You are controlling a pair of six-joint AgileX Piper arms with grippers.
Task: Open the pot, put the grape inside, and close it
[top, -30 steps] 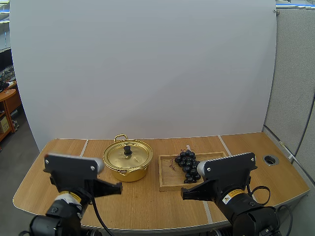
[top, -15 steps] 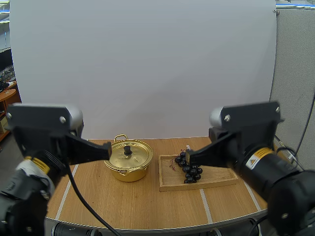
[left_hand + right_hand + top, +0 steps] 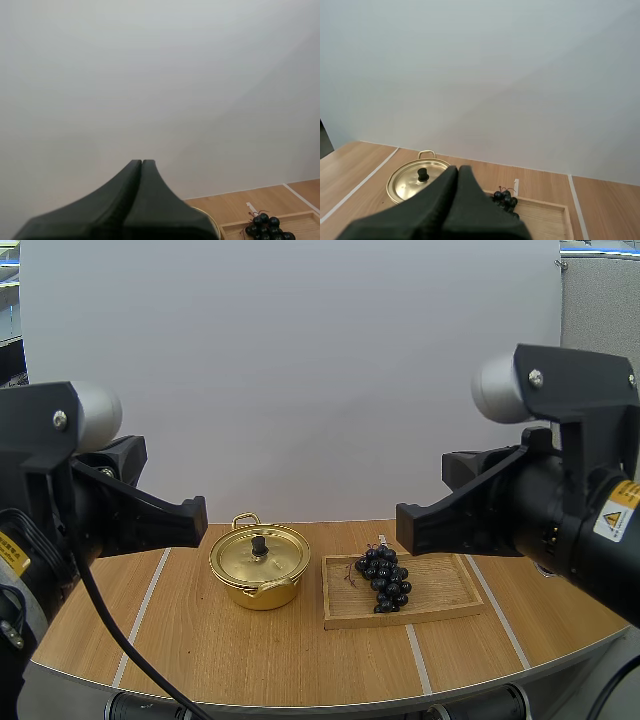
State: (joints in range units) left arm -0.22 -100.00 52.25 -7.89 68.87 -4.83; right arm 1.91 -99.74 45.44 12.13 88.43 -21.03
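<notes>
Left gripper (image 3: 141, 162): fingers pressed together into one wedge, gripping nothing, raised over the left side of the table (image 3: 250, 650). Right gripper (image 3: 458, 169): same, fingers together, raised over the right side. Gold pot (image 3: 259, 575) sits left of centre with its lid (image 3: 245, 555) on, and the grapes (image 3: 383, 578) lie on the left part of the wooden tray (image 3: 440, 590), just right of the pot.

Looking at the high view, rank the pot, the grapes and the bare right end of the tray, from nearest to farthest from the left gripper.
From the left gripper, held above the table's left side:
1. The pot, on the left, just ahead of it.
2. The grapes, to the right of the pot.
3. The bare right end of the tray, farthest right.
</notes>
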